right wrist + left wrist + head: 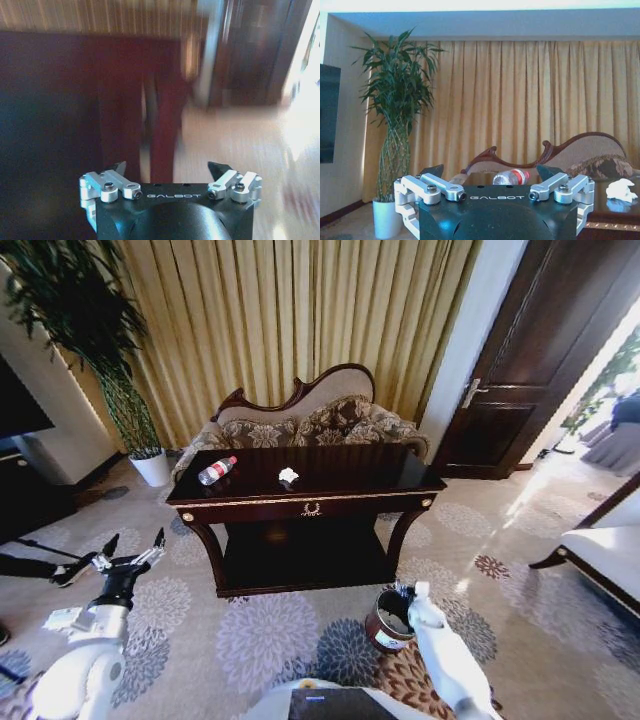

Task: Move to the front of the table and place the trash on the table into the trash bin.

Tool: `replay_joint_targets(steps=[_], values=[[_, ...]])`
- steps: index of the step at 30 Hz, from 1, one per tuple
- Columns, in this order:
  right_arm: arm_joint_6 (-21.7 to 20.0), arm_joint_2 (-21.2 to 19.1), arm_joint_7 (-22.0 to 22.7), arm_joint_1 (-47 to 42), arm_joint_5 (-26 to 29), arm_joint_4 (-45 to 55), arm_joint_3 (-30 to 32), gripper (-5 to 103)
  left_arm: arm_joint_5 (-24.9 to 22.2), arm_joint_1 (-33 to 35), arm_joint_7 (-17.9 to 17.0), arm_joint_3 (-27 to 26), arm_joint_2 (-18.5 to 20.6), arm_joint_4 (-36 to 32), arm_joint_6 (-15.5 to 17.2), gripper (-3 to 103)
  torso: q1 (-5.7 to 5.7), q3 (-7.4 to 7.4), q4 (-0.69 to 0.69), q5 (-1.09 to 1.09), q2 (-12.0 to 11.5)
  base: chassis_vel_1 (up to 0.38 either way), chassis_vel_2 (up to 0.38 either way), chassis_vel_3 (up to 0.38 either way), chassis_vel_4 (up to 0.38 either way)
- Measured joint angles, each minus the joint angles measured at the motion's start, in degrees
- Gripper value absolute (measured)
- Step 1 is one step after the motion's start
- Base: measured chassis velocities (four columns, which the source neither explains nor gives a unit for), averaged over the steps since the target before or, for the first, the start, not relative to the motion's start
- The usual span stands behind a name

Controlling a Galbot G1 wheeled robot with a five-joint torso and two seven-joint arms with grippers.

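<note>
Head view: the bottle (217, 470) and paper wad (288, 476) lie on the desk (350, 485), well beyond the left pincer (132, 547), which is spread.

Left wrist view: bottle (511, 177) looks light and slick; grip mid-body. The wad (621, 190) is soft.

Right wrist view: right pincer (170, 169) released, near a desk leg.

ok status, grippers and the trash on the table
Left gripper open, empty. Right gripper open, beside trash bin. Bottle, paper wad on table.

arms: white shells | left end effector (133, 545): black fingers, silver screwed links | wrist: black, "GALBOT"
</note>
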Motion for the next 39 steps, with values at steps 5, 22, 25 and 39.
replay_joint_targets(steps=[5, 22, 25, 39], values=[[-2.32, -0.29, 0.0, -2.45, -0.07, 19.35, 0.32, 100, 0.3, -0.05, -0.01, 0.26, -0.38, -0.12, 0.2, 100, 0.0, 0.0, 0.0, -0.02, 0.01, 0.0, 0.0, 0.0, 0.0], [-14.17, -1.83, -0.01, -8.64, 12.15, 49.09, -5.48, 100, -0.67, -0.2, -2.04, -1.39, 1.13, -2.79, 3.38, 100, 0.0, 0.0, -0.01, 0.02, 0.0, 0.0, 0.0, 0.0, 0.0], [-13.99, -1.53, -0.01, -9.26, 11.53, 49.03, -5.72, 100, -0.78, -0.24, -2.35, -1.41, 1.13, -3.52, 4.41, 100, 0.0, 0.0, -0.01, 0.03, 0.0, 0.0, 0.0, 0.0, 0.0], [-11.82, -0.62, -0.01, -9.69, 8.85, 46.64, -5.59, 100, -3.18, -1.27, -4.49, -3.04, 2.23, -6.94, 11.8, 100, -0.02, 0.0, -0.01, 0.02, 0.01, -0.098, 0.089, 0.089, -0.095]])
